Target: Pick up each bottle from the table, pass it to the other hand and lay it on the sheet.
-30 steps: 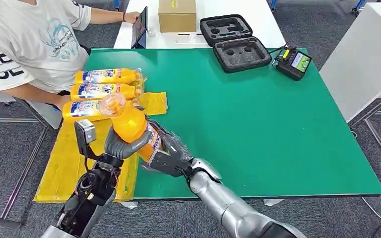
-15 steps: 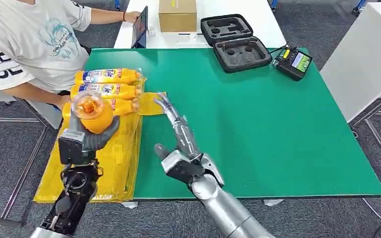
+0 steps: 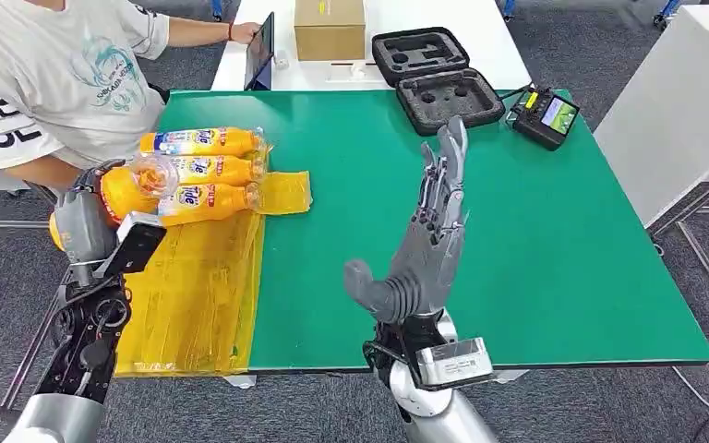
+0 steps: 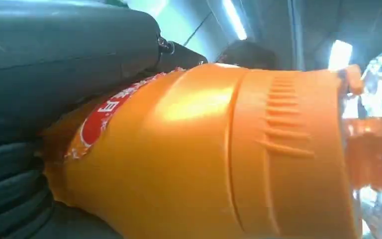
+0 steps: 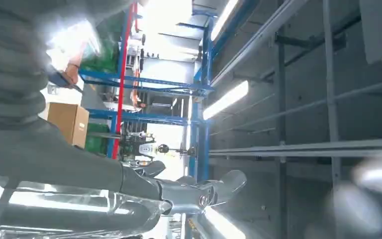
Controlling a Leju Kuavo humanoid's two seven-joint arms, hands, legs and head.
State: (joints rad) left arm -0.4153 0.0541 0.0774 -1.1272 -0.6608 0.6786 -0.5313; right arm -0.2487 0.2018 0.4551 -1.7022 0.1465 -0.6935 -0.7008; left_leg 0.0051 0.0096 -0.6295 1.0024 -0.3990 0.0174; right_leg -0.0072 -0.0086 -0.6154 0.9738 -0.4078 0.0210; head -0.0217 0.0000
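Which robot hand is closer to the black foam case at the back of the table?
Right. The right hand is raised over the green table, fingertips reaching toward the black foam case. The left hand is far off at the table's left edge, holding an orange bottle.

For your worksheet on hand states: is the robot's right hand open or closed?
Open. The right hand is raised above the green table, fingers extended and apart, holding nothing.

Head view looks down over the table (image 3: 517, 231); wrist views sit close, upturned.
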